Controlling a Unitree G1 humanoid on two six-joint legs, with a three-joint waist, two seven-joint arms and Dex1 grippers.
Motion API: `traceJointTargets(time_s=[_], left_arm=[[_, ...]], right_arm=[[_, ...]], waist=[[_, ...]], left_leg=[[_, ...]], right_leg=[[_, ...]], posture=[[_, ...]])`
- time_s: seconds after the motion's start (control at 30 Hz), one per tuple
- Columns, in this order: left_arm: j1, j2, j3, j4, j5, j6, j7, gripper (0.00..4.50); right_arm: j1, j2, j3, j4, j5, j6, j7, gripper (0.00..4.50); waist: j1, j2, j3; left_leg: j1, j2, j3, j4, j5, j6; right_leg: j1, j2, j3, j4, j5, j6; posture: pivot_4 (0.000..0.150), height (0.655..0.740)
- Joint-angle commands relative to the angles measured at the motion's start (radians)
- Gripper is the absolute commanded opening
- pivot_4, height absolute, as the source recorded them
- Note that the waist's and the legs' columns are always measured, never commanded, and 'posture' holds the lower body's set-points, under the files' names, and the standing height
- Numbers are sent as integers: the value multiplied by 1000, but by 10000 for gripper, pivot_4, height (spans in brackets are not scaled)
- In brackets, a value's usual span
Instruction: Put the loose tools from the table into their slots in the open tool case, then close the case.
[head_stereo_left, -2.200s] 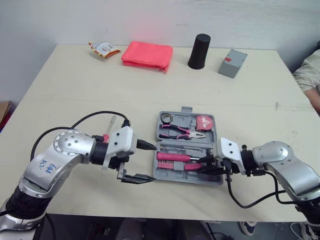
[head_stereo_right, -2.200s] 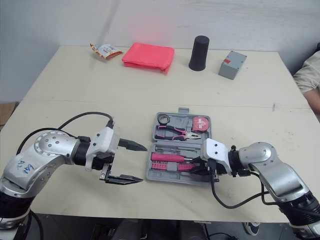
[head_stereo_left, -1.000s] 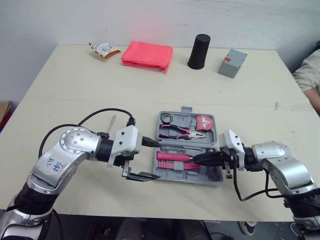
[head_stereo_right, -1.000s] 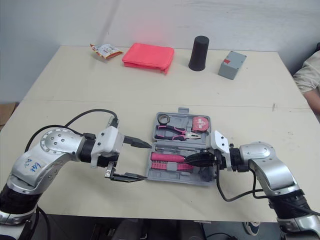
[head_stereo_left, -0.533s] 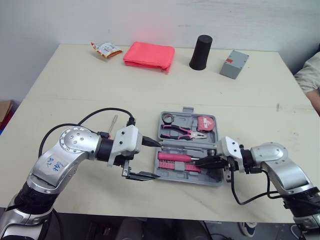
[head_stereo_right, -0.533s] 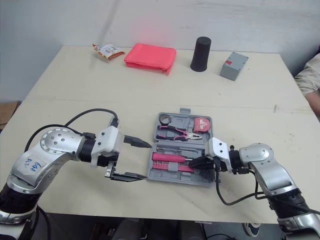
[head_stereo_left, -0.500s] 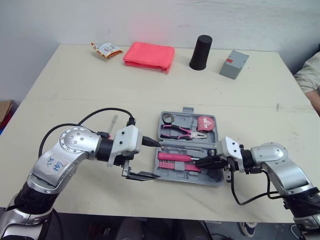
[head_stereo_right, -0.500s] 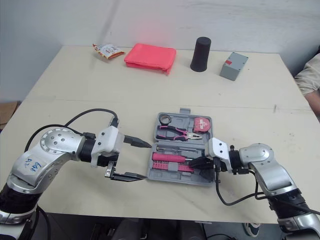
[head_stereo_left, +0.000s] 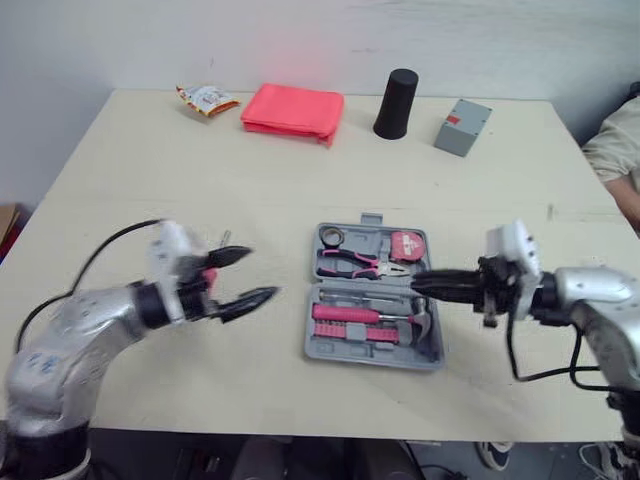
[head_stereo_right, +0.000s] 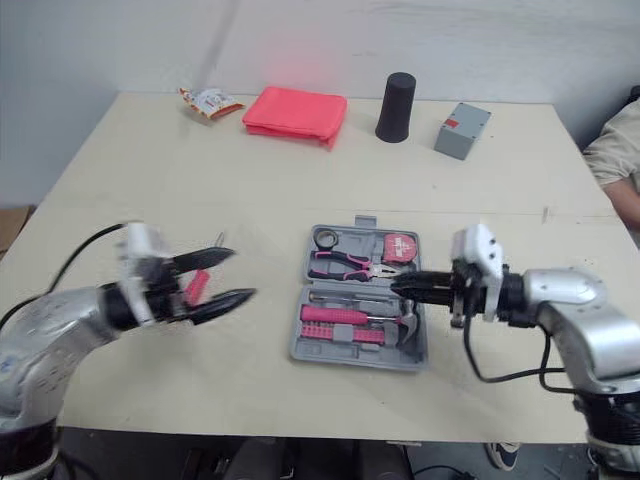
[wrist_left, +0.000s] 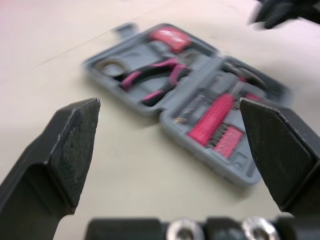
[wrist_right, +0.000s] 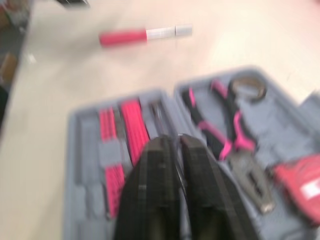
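Screwdriver (wrist_right: 140, 35) beside L gripper (head_stereo_left: 262, 272) — spread wide, R gripper (head_stereo_left: 418, 280) pinched over case (head_stereo_left: 370, 355)

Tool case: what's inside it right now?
Inside the tool case: pink-handled pliers, pink tape measure, dark ring, pink hammer handle, hammer head. The shut right gripper overhangs its right side, hiding whatever lies beneath.

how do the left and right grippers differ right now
The left gripper is wide open; the right gripper is shut. The left gripper hangs over bare table left of the case; the right gripper's tips reach over the case's right side. Both point toward the case, and neither visibly holds anything.
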Motion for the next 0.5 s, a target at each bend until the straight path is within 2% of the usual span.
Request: traceJointTargets(time_s=[0.03,0.13,0.17,0.27,0.37,0.5], left_arm=[[125,-34,164,-115,-51,-1,87,45000],[361,-145,336,-177,-24,-57,149,45000],[434,-189,386,-200,-34,-73,166,45000],[604,-296,472,-254,-66,-129,185,45000],[705,-350,466,-278,-48,-181,187,45000],[682,-309,369,-296,-23,-146,268,45000]], right_arm=[[-50,-8,-46,-62,147,102,-18,25177],[-106,-29,-36,-38,179,128,23,41038],[-120,-36,-32,-21,176,128,36,44392],[-136,-65,-26,21,160,125,78,44392],[-151,-74,-16,46,152,121,97,44392],[-172,-52,13,62,131,105,95,44392]], waist=[[1,0,0],[0,-1,0],[-1,-1,1],[3,-4,2],[12,-5,2],[5,-5,2]], left_leg=[[0,0,0,0,0,0],[0,-1,0,0,-1,1],[0,-1,1,0,-3,3],[0,-1,1,1,-6,5],[0,-2,0,1,-7,8],[0,-2,0,0,-7,8]], right_leg=[[0,0,0,-1,0,0],[1,-2,0,-3,0,0],[1,-2,1,-3,0,0],[1,-2,0,-9,0,0],[3,-3,-1,-12,0,0],[4,-3,0,-13,0,0]], posture=[[1500,7361],[1500,7361],[1500,7361],[1500,7361],[1500,7361],[1500,7361]])
